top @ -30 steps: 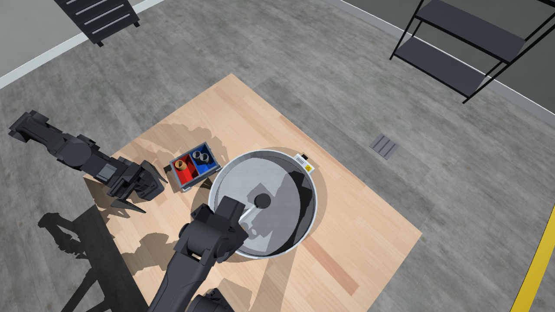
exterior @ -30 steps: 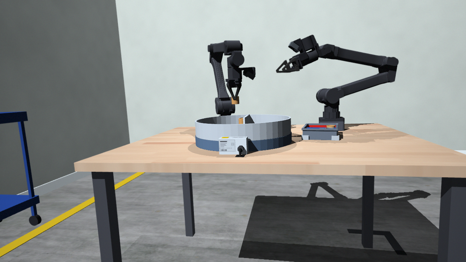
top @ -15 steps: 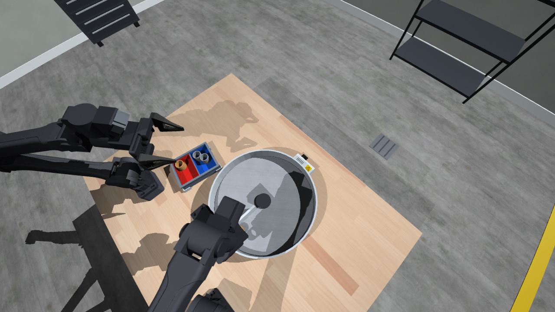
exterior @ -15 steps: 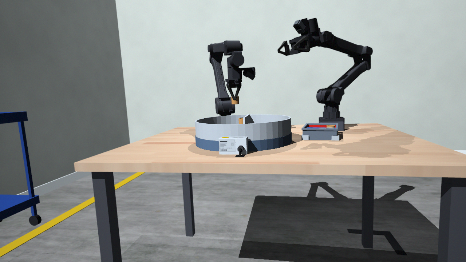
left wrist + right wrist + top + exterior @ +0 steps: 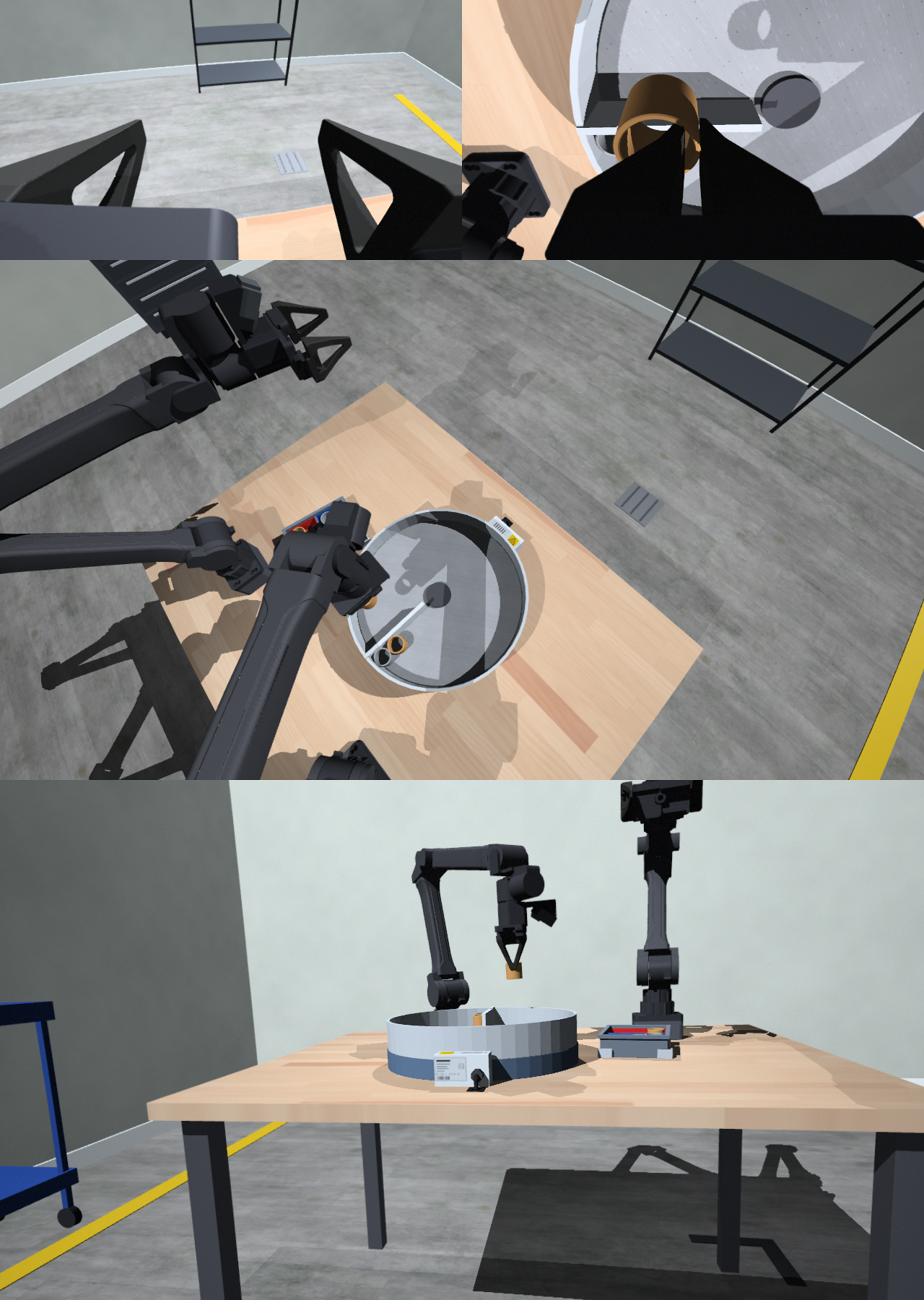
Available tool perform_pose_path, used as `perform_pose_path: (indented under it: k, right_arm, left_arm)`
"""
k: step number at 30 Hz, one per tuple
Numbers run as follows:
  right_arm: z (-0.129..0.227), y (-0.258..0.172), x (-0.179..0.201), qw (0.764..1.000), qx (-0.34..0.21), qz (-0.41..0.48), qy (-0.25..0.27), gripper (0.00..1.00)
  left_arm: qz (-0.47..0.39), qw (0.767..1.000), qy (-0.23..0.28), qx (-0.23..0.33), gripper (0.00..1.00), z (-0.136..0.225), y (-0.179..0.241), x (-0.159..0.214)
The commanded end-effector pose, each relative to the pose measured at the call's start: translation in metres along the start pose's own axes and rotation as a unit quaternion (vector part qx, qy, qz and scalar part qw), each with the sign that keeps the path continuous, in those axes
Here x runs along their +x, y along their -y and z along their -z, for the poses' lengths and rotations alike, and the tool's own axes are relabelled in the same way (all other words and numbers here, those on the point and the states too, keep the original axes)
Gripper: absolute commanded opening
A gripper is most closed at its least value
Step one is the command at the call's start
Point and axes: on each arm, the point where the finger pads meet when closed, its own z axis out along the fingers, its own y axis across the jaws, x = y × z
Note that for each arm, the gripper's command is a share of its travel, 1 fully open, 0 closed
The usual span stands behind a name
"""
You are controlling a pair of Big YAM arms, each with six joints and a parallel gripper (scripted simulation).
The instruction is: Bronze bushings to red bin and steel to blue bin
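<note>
Red bin: in the top view you find it [image 5: 307,526] [image 5: 625,1030] farthest left, with a bronze bushing [image 5: 299,530] [image 5: 655,1030] inside.
Blue bin: it [image 5: 320,513] adjoins the red one; you can make out part of a steel bushing [image 5: 325,518] in it, the rest hidden by the right arm.
Left gripper: your left gripper [image 5: 338,328] [image 5: 232,129] hangs up beyond the table's edge in the top view, fingers spread about as wide as they go, with nothing between them.
Right gripper: your right gripper [image 5: 512,967] [image 5: 691,129] points down over the turntable [image 5: 526,596] [image 5: 478,1041], fingers nearly together, pinching the wall of the held bushing [image 5: 369,602] [image 5: 514,972] [image 5: 660,94]; one fingertip is inside the bore, the other outside.
Held bushing: bronze, roughly upright, lifted above the turntable's rim.
Steel on turntable: you have one steel piece [image 5: 382,656] [image 5: 606,144] near the wall, beside the white divider [image 5: 397,628] [image 5: 729,128].
Bronze on turntable: another bronze piece [image 5: 396,644] [image 5: 477,1020] stands right beside the steel one, on its hub side.
Hub: the dark disc [image 5: 437,594] [image 5: 790,102] sits at the turntable's middle, off the divider's inner end.
Label box: you see the white box [image 5: 507,532] [image 5: 462,1069] against the turntable's outer wall.

So the left gripper [image 5: 337,328] [image 5: 232,129] has gone way up and swung much farther from the turntable [image 5: 527,596] [image 5: 439,1041] [image 5: 574,72] than it was a second ago. Meanwhile the right gripper [image 5: 513,965] [image 5: 691,129] has slid toward the bin side of the turntable, bringing its pinched bronze bushing [image 5: 369,602] [image 5: 513,971] [image 5: 660,95] along. From the top, that arm now covers much of the bins beside the turntable, but uncovers a second bronze bushing [image 5: 388,645] and a steel one [image 5: 375,659] inside it.
</note>
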Motion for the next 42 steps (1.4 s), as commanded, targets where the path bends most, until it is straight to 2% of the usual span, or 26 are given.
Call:
perform_pose_path:
  k: [1, 5, 9, 16, 27, 28, 32, 35, 39, 42]
  right_arm:
    - [0.009, 0.022, -0.042, 0.999, 0.011, -0.04, 0.003, 0.0]
    - [-0.008, 0.022, -0.142, 0.999, 0.006, -0.033, 0.002, 0.0]
    - [-0.031, 0.005, -0.22, 1.0, 0.003, -0.024, 0.003, 0.0]
    - [-0.066, -0.026, -0.292, 1.0, -0.001, -0.007, -0.001, 0.0]
    - [-0.061, -0.027, -0.302, 1.0, 0.003, 0.004, 0.008, 0.0]
    - [-0.061, -0.027, -0.302, 1.0, 0.003, 0.004, 0.008, 0.0]
    - [-0.059, -0.02, -0.298, 1.0, 0.004, -0.002, 0.009, 0.0]
    - [-0.065, -0.022, -0.29, 1.0, 0.001, -0.003, 0.002, 0.0]
    - [-0.105, -0.033, -0.287, 1.0, -0.001, -0.001, -0.018, 0.0]
    - [-0.118, -0.038, -0.288, 1.0, 0.006, 0.003, -0.017, 0.0]
  left_arm:
    - [0.008, 0.999, 0.052, -0.01, 1.0, -0.016, -0.011, -0.061]
    - [0.009, 0.996, 0.064, -0.054, 1.0, -0.033, -0.055, -0.071]
    - [0.009, 0.996, 0.067, -0.066, 1.0, -0.038, -0.068, -0.074]
    - [0.008, 0.996, 0.063, -0.062, 1.0, -0.04, -0.063, -0.071]
    - [0.008, 0.996, 0.063, -0.062, 1.0, -0.04, -0.063, -0.071]
    - [0.005, 0.997, 0.051, -0.062, 1.0, -0.037, -0.062, -0.057]
    - [0.005, 0.997, 0.051, -0.062, 1.0, -0.037, -0.062, -0.057]
    - [0.005, 0.997, 0.051, -0.062, 1.0, -0.037, -0.062, -0.057]
    - [0.005, 0.997, 0.051, -0.062, 1.0, -0.037, -0.062, -0.057]
    - [0.005, 0.997, 0.051, -0.062, 1.0, -0.037, -0.062, -0.057]
